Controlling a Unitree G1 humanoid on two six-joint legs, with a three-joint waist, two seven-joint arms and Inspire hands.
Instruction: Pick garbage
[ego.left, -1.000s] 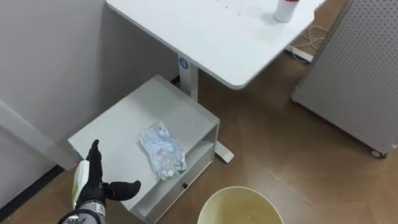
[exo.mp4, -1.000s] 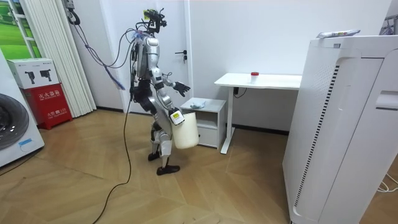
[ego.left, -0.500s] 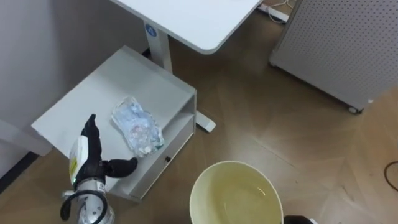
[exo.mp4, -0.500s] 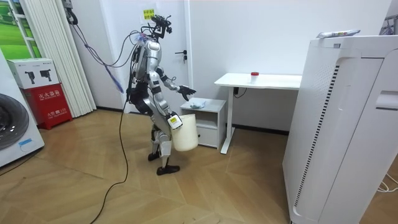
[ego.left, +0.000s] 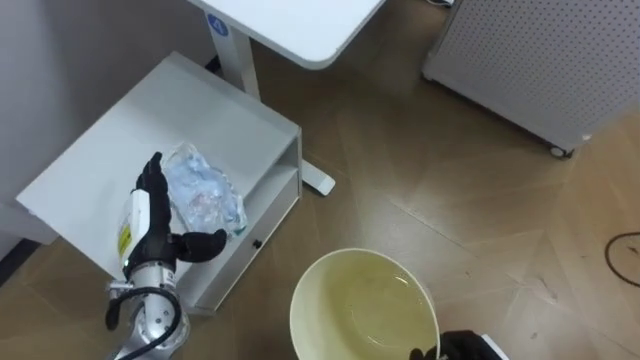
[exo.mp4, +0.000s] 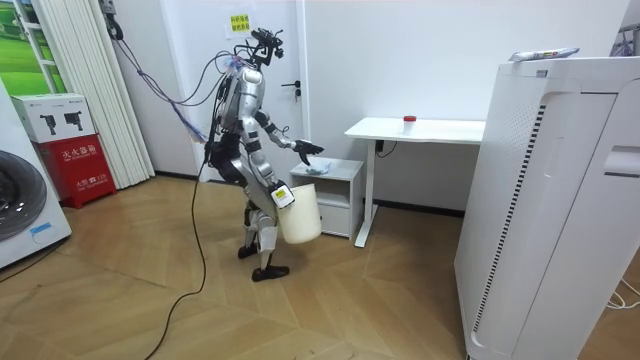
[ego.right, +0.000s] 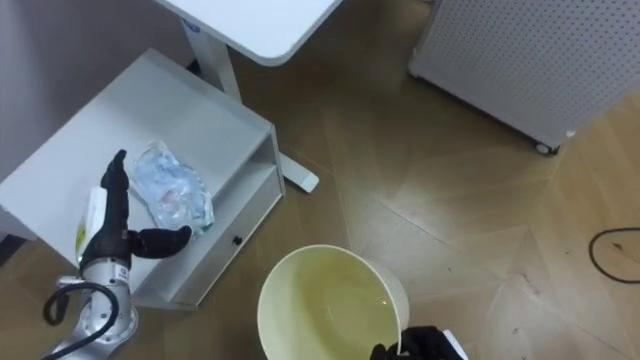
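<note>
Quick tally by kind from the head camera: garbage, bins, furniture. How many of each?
Garbage: 1, the crumpled plastic bag on the cabinet top.
Bins: 1, the cream bucket.
Furniture: 2, the white cabinet and the white desk.
Total: 4.

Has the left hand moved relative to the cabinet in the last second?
Yes. Against the white cabinet, the left hand has moved forward over its top, from the near edge up beside the crumpled plastic garbage, fingers straight.
</note>
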